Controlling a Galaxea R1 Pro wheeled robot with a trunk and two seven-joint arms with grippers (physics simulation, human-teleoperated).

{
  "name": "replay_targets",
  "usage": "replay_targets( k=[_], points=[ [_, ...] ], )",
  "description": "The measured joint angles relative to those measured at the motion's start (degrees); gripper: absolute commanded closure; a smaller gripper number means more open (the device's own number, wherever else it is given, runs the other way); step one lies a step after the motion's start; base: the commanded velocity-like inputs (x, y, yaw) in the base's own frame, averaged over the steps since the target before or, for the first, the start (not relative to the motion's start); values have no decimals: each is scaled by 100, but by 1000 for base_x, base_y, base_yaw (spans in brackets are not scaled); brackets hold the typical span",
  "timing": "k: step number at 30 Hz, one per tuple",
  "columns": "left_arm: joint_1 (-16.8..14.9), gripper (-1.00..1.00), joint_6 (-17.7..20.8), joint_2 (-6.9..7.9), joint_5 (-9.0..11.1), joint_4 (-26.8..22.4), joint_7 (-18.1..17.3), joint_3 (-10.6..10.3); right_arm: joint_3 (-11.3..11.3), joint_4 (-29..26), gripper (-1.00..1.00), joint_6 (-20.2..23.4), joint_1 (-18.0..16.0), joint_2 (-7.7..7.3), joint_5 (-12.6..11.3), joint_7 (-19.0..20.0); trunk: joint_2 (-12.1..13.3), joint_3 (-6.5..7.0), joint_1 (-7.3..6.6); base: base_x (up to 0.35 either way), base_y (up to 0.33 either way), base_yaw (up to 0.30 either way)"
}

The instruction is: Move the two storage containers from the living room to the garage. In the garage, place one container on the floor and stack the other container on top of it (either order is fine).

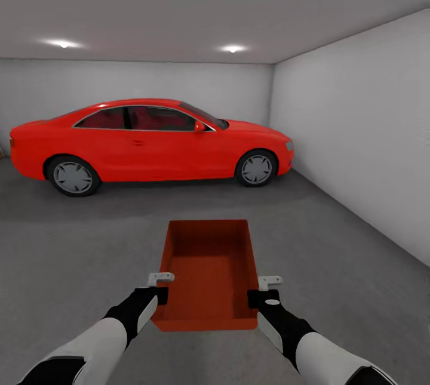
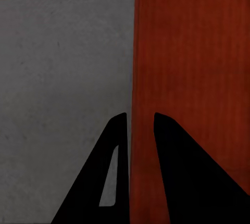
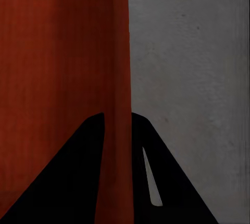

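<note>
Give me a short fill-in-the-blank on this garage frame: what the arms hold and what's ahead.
1. Both grippers, left gripper and right gripper, clamp the side walls of one orange-red ____.
2. Ahead on the concrete floor stands a red ____.
3. The held bin's inside is ____.

Missing words: storage container; car; empty.

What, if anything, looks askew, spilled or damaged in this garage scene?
Nothing stands out. The storage container sits level and empty between the left gripper and right gripper, each clamped on a side wall. The red car is parked squarely on the concrete floor.
</note>
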Motion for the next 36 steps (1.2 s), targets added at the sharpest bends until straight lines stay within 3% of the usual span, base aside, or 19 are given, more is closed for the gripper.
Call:
replay_targets(
  k=[36],
  points=[
    [0, 100, 1, -1, -1, 8, 1, 2, -7, 10, 100, 0, 1, 1, 5, 8, 0, 0, 0, 323, 0, -289]
  ],
)
